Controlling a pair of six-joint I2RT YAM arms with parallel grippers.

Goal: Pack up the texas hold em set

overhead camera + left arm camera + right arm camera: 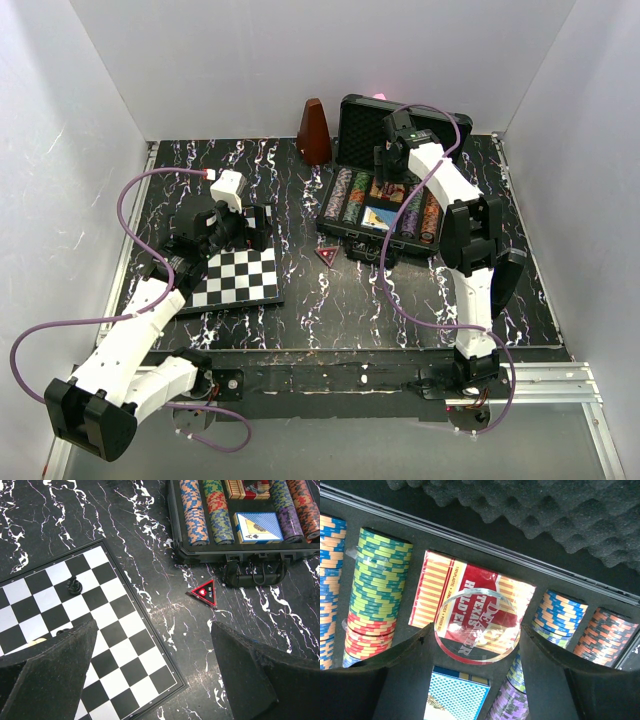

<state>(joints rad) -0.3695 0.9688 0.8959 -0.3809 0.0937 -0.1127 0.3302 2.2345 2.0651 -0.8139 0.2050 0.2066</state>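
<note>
One clear round dealer button (476, 625) is clamped by its rim between the fingers of the right gripper (476, 645). It hangs flat-face down over the open case (200, 553), directly above the red card box (437, 592). The blue card box (455, 695) lies in the next compartment. Rows of striped chips (375, 575) fill the channels on either side. The foam lining (560, 515) of the raised lid stands behind them.

The left gripper (154, 630) is spread wide with nothing between its fingers. It hovers above the chessboard (115, 625). A red triangular "ALL IN" marker (204, 592) lies flat on the tabletop just left of the case handle, outside the case.

Handling notes:
- Dealer button: it looks like rigid, smooth plastic, light and probably slippery. Hold it across its full width at the rim. Release it low over its seat so it does not skid across the card box.
- Triangular marker: it is thin and lies flush with the tabletop. Expect difficulty getting a finger under it. Pinch across two opposite edges rather than at a corner.
- Case: loaded with chips, it is likely heavy and will stay put. Close the lid by pushing at its free top edge, not the foam.
</note>
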